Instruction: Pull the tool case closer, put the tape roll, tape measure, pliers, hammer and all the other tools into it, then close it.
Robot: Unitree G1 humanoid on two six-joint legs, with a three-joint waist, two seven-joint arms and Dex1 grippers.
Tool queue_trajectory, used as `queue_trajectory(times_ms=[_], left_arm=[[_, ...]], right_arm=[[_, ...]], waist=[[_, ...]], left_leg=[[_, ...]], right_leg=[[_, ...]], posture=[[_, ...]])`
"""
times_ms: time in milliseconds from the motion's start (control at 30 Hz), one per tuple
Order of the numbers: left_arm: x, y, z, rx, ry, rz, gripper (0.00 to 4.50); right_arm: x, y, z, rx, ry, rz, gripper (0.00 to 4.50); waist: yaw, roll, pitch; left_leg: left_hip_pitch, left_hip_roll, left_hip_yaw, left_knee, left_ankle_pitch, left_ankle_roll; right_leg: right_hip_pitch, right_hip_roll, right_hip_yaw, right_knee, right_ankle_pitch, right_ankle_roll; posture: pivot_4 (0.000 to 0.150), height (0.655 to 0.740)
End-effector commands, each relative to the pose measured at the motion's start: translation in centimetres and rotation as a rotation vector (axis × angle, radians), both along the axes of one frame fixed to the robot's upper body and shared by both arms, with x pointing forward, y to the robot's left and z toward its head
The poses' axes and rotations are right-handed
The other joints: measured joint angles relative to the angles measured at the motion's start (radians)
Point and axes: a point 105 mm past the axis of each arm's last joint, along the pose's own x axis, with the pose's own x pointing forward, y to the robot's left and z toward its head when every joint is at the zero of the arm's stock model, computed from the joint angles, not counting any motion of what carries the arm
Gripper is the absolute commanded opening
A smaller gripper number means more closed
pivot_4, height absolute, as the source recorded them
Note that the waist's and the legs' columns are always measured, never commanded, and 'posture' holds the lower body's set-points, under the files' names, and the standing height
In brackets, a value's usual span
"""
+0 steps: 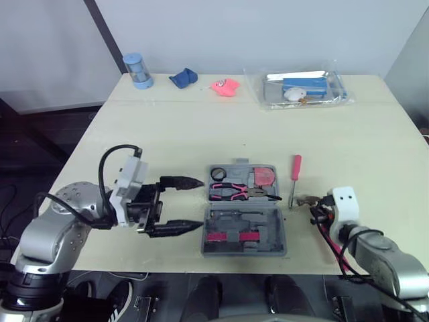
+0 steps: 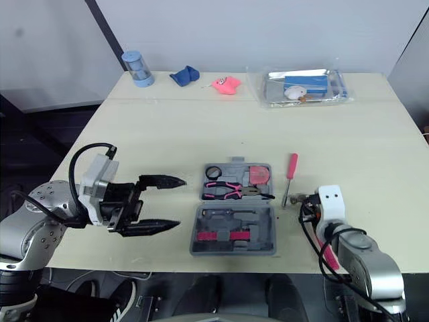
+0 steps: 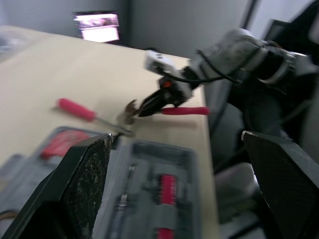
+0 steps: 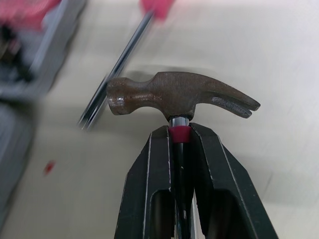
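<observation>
- The tool case [image 1: 278, 235] lies open flat near the front edge of the table [image 1: 201, 127], pretty much centred between the 2 arms.
- The far half of the case already has 3 things in it: the black tape roll [image 1: 218, 174] in the left corner, the pink tape measure [image 1: 263, 176] in the right corner, and the pink-handled pliers [image 1: 234, 191] lying crosswise just in front of both.
- The near half of the case is grey moulded slots with a couple of pink-red pieces [image 1: 231, 236] sitting in them. I can't read any writing or brand on the case or the tools.
- A red-handled screwdriver [image 1: 293, 181] lies on the table just right of the case, handle pointing away from the robot.
- The right gripper [image 4: 179, 132] is clamped on the hammer [image 4: 179, 94], both fingers squeezing the red neck right under the dark claw head.
- The hammer head is close to the screwdriver's tip, right of the case. I can't tell if it's touching the table.
- The left gripper [image 1: 198, 203] sits just left of the case with its 2 fingers spread wide, holding nothing and pointing at the case.
- Along the back edge, well away from the case: a blue canister [image 1: 137, 70], a blue cloth [image 1: 182, 78], a pink toy [image 1: 226, 86] and a clear tray [image 1: 268, 94] with a blue item inside.
</observation>
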Motion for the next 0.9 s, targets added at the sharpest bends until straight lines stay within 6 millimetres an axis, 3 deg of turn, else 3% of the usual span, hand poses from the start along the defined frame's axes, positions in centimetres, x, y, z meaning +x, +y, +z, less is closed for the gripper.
queue_trajectory(times_ms=[33, 367, 900], left_arm=[[-1.2, -0.2, -0.4, 0.066, -0.036, -0.122, 4.50], [-1.6, -0.1, -1.1, 0.097, -0.072, -0.253, 4.50], [-1.1, -0.1, -0.7, 0.082, -0.095, -0.243, 4.50]], right_arm=[[-0.7, 0.1, 1.1, 0.011, -0.054, -0.022, 0.00], [-2.7, -0.7, -0.3, 0.017, -0.045, -0.146, 0.00], [-0.7, -0.5, -0.4, 0.041, -0.105, -0.173, 0.00]], waist=[[0.000, 0.000, 0.000], [0.000, 0.000, 0.000], [-0.002, 0.000, 0.000]], left_leg=[[0.000, 0.000, 0.000, 0.000, 0.000, 0.000], [0.000, 0.000, 0.000, -0.001, 0.000, 0.000], [0.001, 0.000, 0.000, -0.001, 0.000, 0.000]], right_leg=[[0.000, 0.000, 0.000, 0.000, 0.000, 0.000], [0.000, 0.000, 0.000, 0.000, 0.000, 0.000], [0.000, 0.000, 0.001, 0.000, 0.000, 0.000]], posture=[[0.150, 0.7400], [0.150, 0.7400], [0.150, 0.7400]])
